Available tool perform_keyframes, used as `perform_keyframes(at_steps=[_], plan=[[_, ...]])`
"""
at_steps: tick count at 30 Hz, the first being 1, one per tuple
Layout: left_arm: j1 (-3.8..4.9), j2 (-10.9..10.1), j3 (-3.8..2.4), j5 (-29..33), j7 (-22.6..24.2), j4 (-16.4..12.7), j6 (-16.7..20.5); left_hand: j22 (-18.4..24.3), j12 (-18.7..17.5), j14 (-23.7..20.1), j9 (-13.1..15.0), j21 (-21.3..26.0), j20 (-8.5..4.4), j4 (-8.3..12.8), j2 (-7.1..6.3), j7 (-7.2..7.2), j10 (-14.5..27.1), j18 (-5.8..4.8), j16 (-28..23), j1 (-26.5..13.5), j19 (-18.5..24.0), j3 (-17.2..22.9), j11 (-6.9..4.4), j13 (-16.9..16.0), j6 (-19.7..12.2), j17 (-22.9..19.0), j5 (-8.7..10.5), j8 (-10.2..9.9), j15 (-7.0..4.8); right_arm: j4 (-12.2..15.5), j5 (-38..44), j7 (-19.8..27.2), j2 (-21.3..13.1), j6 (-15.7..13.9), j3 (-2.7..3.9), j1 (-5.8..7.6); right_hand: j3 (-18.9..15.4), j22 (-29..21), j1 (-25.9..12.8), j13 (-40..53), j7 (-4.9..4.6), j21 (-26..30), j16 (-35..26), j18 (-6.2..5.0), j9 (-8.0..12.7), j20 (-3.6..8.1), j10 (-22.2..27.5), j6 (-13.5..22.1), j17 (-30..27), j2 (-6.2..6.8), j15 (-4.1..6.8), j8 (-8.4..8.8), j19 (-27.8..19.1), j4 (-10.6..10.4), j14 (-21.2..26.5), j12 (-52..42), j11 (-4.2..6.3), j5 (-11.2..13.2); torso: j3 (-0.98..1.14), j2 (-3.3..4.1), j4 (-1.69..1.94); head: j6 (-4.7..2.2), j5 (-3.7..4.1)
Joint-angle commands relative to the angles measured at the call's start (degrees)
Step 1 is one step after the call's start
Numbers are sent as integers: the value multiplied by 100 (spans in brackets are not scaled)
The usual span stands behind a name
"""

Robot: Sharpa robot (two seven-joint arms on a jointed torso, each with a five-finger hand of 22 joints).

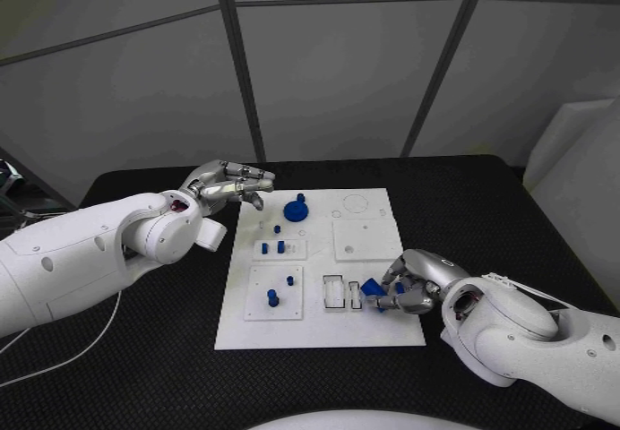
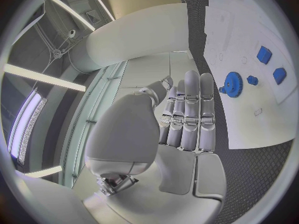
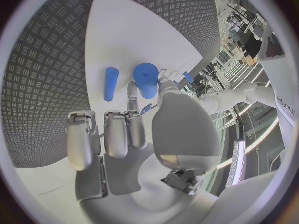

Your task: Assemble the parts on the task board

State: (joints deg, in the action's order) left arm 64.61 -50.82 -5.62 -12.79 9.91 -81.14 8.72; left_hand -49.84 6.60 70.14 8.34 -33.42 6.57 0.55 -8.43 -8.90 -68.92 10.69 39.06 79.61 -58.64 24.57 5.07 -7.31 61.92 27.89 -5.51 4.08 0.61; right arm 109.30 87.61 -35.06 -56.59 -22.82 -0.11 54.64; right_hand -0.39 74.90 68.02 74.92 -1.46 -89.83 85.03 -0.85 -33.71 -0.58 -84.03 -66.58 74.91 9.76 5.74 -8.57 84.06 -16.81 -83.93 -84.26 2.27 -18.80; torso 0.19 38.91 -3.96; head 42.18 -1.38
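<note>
Black ribbed worktop [image 1: 155, 358], white task board [image 1: 323, 331] centred. Right hand [image 1: 411, 287] pinches small blue part [image 1: 372, 288] over board's near right slots; likely light, rigid, slippery plastic, best gripped by its curved sides. Left hand [image 1: 233, 186] empty, fingers close together, beside blue gear [image 1: 296, 210]

Bare task board [image 1: 363, 240] middle between blue gear [image 1: 296, 210] and right hand [image 1: 411, 285].

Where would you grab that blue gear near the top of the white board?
Probably by the raised hub at the middle of the blue gear, coming straight down from above. It lies flat on the task board, so its toothed rim offers little to pinch.
</note>
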Motion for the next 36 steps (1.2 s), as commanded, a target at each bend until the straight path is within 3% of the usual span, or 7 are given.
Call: perform_keyframes(at_steps=[1,4,9,16,22,36], plan=[[7,1,-4,37,36,-14,-38,8,-19,23,7,32,23,-9,21,-11,31,-29,-38,-37,-12,-19,14,-10,-9,-6,39,-29,15,152,-113,370,-56,-908,9,11,40,1510,-18,950,8,-17,24,85,-47,31,-362,-41,540,-88,51,-7,594,5,-414,-13,48,-90,-5,-4,6,-13,8],[7,5,-4,37,36,-14,-41,8,-19,23,7,32,23,-9,21,-11,31,-29,-38,-37,-12,-19,14,-10,-9,-6,39,-29,15,253,-240,539,-95,-1216,17,14,63,1510,-45,947,23,-17,20,85,-87,42,-363,-75,534,-115,61,19,594,6,-412,-4,61,-378,-5,-2,17,-18,13],[7,10,-4,37,37,-13,-41,8,-19,23,7,32,23,-9,21,-11,31,-29,-38,-37,-12,-19,14,-10,-9,-6,39,-29,15,264,-425,638,-18,-1291,25,17,74,1510,-60,948,27,-17,21,85,-102,45,-364,-87,537,-135,64,31,594,4,-412,-2,65,-439,-8,5,13,-41,-2],[7,31,-4,37,35,-14,-53,8,-19,23,7,32,23,-9,21,-11,31,-29,-38,-37,-12,-19,14,-10,-9,-6,39,-29,15,84,-595,520,306,-692,28,18,40,1510,-168,941,27,-17,10,85,-133,47,-361,-109,519,-107,65,56,594,-1,-407,10,64,-410,-5,10,12,-35,-24],[7,41,-4,37,30,-16,-57,8,-19,23,7,32,23,-9,21,-11,31,-29,-38,-37,-12,-19,14,-10,-9,-6,39,-29,15,-53,-623,358,548,-413,31,18,16,1510,-294,940,53,-17,4,85,-188,54,-360,-199,509,-94,76,48,594,-8,-405,18,82,-351,-3,16,15,-27,-49],[8,69,-4,37,50,-19,-13,14,-20,24,8,41,24,-8,24,-10,34,-28,-43,-35,-15,-19,14,-12,-13,-5,37,-30,14,-384,-550,-6,936,-255,37,20,-6,1510,-627,941,137,-17,-6,85,-370,101,-364,-443,502,-89,129,-16,594,-16,-403,31,151,-287,0,10,2,-23,-75]])
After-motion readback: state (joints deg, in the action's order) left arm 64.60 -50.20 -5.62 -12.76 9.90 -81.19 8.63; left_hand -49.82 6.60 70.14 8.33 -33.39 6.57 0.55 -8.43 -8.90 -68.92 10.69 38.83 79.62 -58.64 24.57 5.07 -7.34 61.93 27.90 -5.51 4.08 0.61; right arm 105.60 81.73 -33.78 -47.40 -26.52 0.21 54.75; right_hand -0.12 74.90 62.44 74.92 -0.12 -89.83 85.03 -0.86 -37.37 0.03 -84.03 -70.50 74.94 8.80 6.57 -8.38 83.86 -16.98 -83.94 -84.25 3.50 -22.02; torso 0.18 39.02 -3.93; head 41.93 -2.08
